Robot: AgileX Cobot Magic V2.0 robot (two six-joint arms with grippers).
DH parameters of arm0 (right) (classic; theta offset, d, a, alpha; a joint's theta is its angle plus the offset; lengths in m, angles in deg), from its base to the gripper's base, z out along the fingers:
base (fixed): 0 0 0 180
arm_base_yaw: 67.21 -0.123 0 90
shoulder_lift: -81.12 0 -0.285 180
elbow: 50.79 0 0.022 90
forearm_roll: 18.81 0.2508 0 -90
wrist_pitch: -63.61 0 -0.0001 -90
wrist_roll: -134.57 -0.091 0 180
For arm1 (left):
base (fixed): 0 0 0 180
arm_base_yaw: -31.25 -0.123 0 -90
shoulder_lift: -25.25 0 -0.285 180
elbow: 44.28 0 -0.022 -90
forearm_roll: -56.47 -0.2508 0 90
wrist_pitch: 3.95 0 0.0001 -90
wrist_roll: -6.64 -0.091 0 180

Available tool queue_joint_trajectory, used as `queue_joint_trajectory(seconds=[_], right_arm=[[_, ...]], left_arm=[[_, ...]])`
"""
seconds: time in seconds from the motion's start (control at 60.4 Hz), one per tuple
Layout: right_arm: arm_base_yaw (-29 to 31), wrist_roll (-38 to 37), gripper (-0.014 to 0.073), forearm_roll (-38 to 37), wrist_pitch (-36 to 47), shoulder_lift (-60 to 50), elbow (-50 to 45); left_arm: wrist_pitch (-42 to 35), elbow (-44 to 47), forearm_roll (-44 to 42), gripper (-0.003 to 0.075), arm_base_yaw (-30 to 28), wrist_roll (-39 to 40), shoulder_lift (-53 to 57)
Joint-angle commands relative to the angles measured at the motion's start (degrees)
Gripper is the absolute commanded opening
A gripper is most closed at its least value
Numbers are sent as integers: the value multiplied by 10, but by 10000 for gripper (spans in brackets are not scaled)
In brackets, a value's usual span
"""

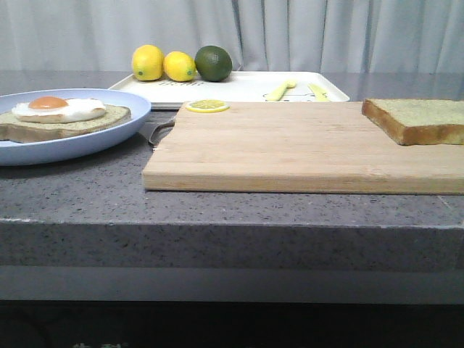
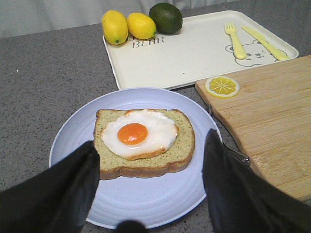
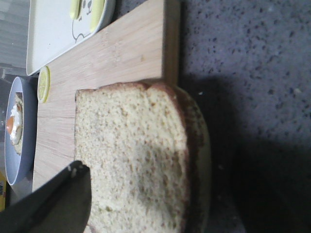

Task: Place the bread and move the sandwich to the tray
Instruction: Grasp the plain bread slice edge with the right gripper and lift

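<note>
Evidently nothing is grasped: left claw [image 2: 150,179] gapes empty over the sandwich [image 2: 144,141]; right claw's opening I cannot tell. Next, grip bread [image 3: 136,160].

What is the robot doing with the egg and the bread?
It is making a sandwich. The left pincer hangs open over the pale blue round plate, where a brown slice with a fried egg lies uncovered. The right pincer is at the thick square toast slice on the light wooden cutting board; only one finger shows, so I cannot tell if it grips. Neither has reached the white rectangular tray yet.
</note>
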Motion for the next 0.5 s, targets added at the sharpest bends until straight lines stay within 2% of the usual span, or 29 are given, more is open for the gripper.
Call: queue_joint_trajectory(seconds=[0.0, 0.298, 0.48], right_arm=[[-8, 11, 548, 15, -77, -18, 12], [-30, 10, 325, 12, -77, -18, 12], [-30, -6, 231, 12, -77, -21, 12]], left_arm=[[-43, -20, -3, 442, 5, 0, -1], [-43, -20, -4, 442, 5, 0, -1], [-43, -20, -4, 442, 5, 0, -1]])
